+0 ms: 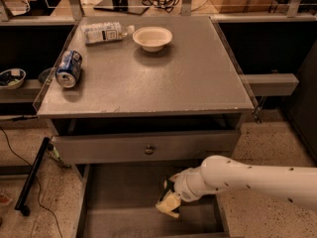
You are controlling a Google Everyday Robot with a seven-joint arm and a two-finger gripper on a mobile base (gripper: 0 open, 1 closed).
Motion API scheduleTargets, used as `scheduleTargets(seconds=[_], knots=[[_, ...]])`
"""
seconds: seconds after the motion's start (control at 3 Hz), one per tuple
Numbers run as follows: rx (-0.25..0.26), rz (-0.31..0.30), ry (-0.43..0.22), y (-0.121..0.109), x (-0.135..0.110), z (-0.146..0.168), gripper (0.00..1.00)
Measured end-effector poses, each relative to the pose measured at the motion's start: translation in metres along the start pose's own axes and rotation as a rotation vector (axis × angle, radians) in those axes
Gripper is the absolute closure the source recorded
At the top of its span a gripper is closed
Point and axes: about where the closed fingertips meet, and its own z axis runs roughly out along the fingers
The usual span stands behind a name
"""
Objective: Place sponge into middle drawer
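Grips sponge (167, 206) tight in gripper (170, 197), low over right part of open middle drawer (119, 202), bare drawer bottom straight below the sponge, long axis unclear, probably only needing a release downward.

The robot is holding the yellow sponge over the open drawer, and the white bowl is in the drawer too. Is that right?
Not quite. The bowl isn't in the drawer; it sits up on the table, as the camera view shows. The rest is right: the gripper holds the sponge over the open drawer.
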Motion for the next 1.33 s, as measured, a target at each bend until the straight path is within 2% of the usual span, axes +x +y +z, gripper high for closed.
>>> scheduleTargets(seconds=[0.33,1.0,1.33], knots=[[0.000,0.000,0.000,0.000,0.000,0.000,1.00],[-0.083,-0.059,0.017,0.024,-0.007,0.051,1.00],[-0.085,-0.059,0.018,0.024,-0.007,0.051,1.00]])
